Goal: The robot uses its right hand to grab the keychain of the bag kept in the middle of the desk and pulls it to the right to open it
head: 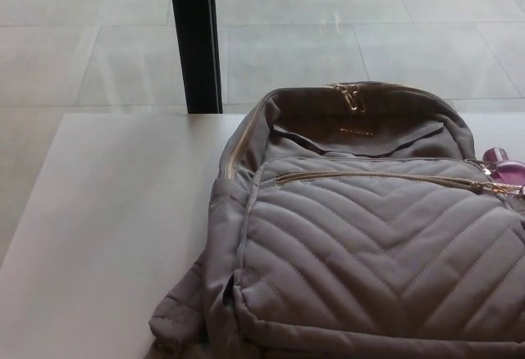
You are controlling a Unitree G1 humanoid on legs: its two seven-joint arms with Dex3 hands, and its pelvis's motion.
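Hands are both out of view, so neither's state can be told. Grey bag point(361, 236) lies on the table point(107, 228), its front zipper point(385, 177) running left-right, gold pull point(498, 187) at the right edge.

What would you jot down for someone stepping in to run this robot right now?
Hands: neither the left nor the right hand shows in the head view.
Things: the grey quilted bag lies on the white desk. The gold zip of its front pocket runs across to the slider at the right end. No keychain shows. Something purple sits at the bag's right edge.
Done: the pull looks finished.
Left: confirm the pocket really gapes; I cannot tell from here.
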